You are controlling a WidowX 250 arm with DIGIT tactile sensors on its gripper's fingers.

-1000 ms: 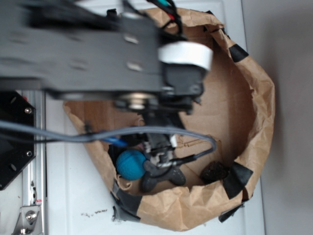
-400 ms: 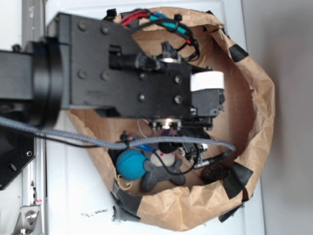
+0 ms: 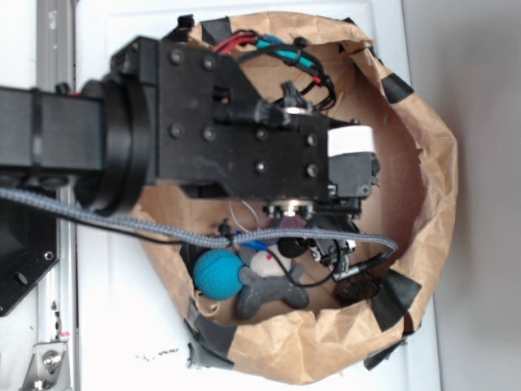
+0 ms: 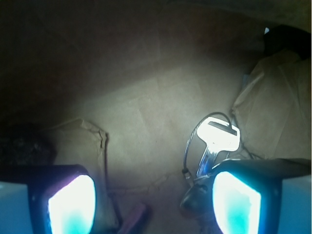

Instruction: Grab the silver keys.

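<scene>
In the wrist view the silver keys [image 4: 219, 138] lie on the brown paper floor: a bright key head with a thin wire ring looping to its left. My gripper [image 4: 153, 204] is open just above the floor. Its two fingers [image 4: 68, 204] glow white-blue at the bottom corners, with the key's blade and a pink strip between them. The key's blade runs down under the tip of the right finger. In the exterior view my gripper [image 3: 313, 243] hangs low inside the paper-lined bin [image 3: 431, 187], and the arm hides the keys there.
A blue ball [image 3: 217, 273] and a grey plush bunny [image 3: 269, 287] lie at the bin's near-left corner. A dark lump [image 3: 358, 287] sits by the taped near-right wall, also dark lump [image 4: 22, 146] in the wrist view. A pink strip [image 4: 134, 219] lies near the fingers.
The arm has swung to the right and lower into the bin. The gripper has shifted from above the plush bunny to the floor right of it.
</scene>
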